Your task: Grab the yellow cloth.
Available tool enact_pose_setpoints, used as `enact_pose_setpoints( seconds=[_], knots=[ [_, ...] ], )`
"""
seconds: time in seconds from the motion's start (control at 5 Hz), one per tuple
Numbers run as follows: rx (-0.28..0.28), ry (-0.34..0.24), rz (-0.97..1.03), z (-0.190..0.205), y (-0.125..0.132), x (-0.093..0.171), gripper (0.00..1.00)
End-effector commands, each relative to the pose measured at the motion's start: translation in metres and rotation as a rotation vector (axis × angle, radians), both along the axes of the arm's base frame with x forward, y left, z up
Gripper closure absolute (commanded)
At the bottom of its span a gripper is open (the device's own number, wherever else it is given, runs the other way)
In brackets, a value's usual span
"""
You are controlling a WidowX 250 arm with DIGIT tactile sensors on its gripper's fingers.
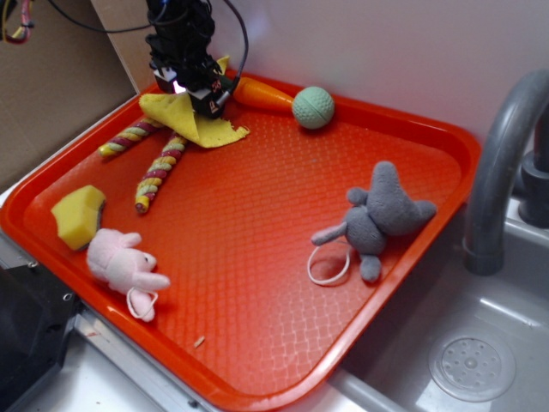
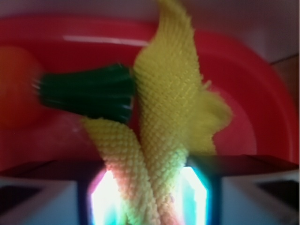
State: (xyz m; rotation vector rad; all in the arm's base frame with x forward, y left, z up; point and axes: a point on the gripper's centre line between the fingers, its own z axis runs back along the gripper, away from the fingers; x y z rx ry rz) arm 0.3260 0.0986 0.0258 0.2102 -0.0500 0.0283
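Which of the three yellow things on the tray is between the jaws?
The yellow cloth, pinched in the gripper at the tray's back. The sponge and the striped rope lie free.

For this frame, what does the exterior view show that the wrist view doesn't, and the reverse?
Exterior only: the whole red tray, the striped rope toy, yellow sponge, pink plush, grey plush, green ball and faucet. Wrist only: a fold of cloth running between the fingers, and the carrot's green top. Both: the yellow cloth at the gripper, and the orange carrot beside it.
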Motion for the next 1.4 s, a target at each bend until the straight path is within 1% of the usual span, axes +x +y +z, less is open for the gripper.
enact_pose_setpoints(
  seconds=[0.0, 0.2, 0.4, 0.6, 0.8, 1.0, 1.2],
  knots=[
    [0.035, 0.0, -0.016, -0.006, -0.001, 0.004, 1.0],
    [0.015, -0.012, -0.021, 0.004, 0.0, 0.0, 1.0],
    [-0.051, -0.116, -0.008, 0.054, -0.006, -0.015, 1.0],
    [-0.144, -0.196, -0.059, 0.103, -0.04, -0.04, 1.0],
    [-0.151, -0.195, -0.075, 0.153, -0.078, -0.061, 1.0],
    [-0.193, -0.194, -0.113, 0.204, -0.106, -0.069, 1.0],
    [-0.161, -0.171, -0.136, 0.206, -0.111, -0.065, 1.0]
  ],
)
